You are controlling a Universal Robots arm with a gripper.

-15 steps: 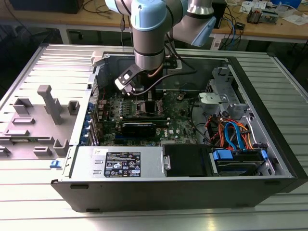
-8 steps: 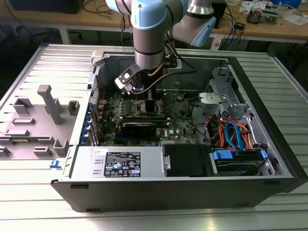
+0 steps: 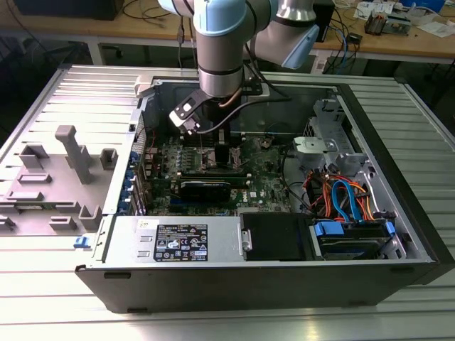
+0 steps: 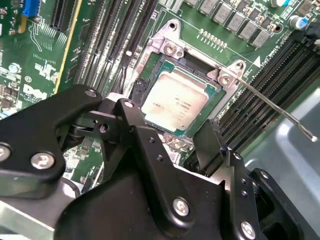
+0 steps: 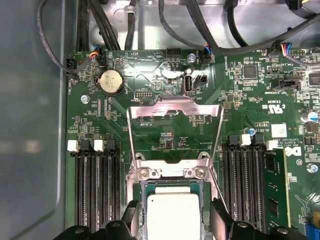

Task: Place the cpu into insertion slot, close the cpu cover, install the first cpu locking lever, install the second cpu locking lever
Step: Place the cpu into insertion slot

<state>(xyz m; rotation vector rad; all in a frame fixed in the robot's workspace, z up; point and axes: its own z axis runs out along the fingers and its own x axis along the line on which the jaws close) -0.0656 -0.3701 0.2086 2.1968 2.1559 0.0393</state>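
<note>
The cpu (image 4: 175,102) (image 5: 172,212), a flat silver-grey square, lies in the insertion slot (image 4: 197,62) on the green board. My gripper (image 4: 167,120) (image 5: 175,215) hangs low over it and is open. Its black fingers (image 4: 135,130) (image 5: 220,215) stand on either side of the chip, with small gaps to its edges. The cpu cover (image 5: 175,103), a silver frame with a big window, is swung open and stands tilted up beyond the socket. One thin locking lever (image 4: 272,107) sticks out unlatched beside the socket. In the exterior view the gripper (image 3: 215,144) is inside the open computer case.
Long black memory slots (image 5: 95,185) (image 5: 245,185) flank the socket. A coin battery (image 5: 111,81) and black cables (image 5: 170,25) lie beyond the cover. The case holds a power supply (image 3: 178,238) and a drive bay with coloured cables (image 3: 341,199). A grey fixture (image 3: 71,153) stands at the exterior view's left.
</note>
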